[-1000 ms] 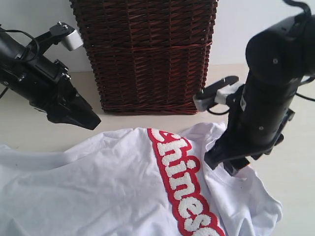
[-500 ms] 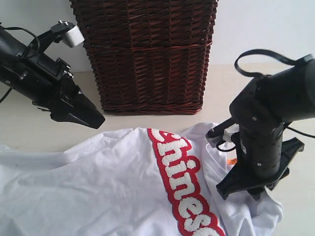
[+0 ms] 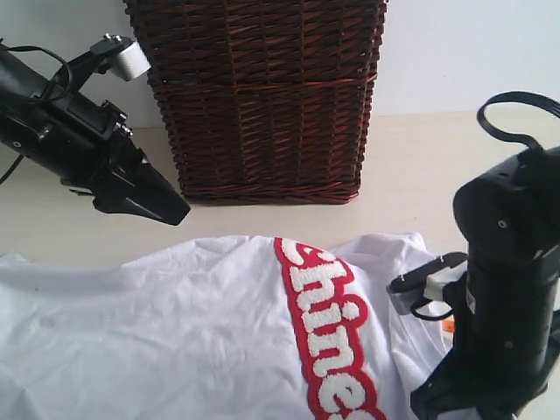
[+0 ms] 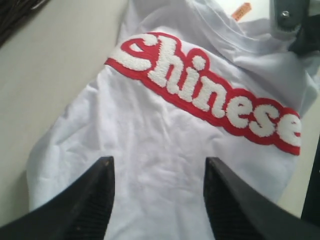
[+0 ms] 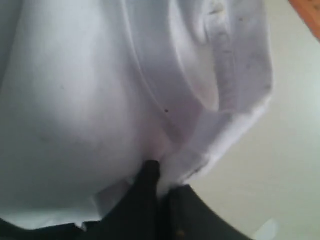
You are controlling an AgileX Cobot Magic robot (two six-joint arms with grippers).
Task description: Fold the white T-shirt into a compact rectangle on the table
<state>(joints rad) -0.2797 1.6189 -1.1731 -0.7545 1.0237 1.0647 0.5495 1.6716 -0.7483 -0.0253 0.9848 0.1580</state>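
Observation:
The white T-shirt point(image 3: 175, 332) lies crumpled on the table point(image 3: 52, 232), its red-outlined lettering point(image 3: 328, 332) running down the middle. An orange neck tag point(image 3: 448, 325) peeks out beside my right arm. My left gripper point(image 3: 156, 203) hovers open above the shirt's far left part; in the left wrist view its fingers point(image 4: 95, 200) straddle bare white cloth point(image 4: 150, 130) without touching it. My right gripper point(image 3: 455, 398) is low at the near right. In its wrist view the gripper point(image 5: 162, 175) is shut on a fold of the shirt's edge point(image 5: 200, 155).
A tall dark brown wicker basket point(image 3: 262, 96) stands on the table behind the shirt, close to my left arm. Bare tabletop point(image 3: 420, 166) shows to the right of the basket and beside the shirt's edge point(image 5: 285, 150). A black cable point(image 3: 516, 109) loops above my right arm.
My right arm has dropped and moved toward the near right with the shirt's edge pinched, dragging the lettering and collar to the right. My left gripper edged slightly right.

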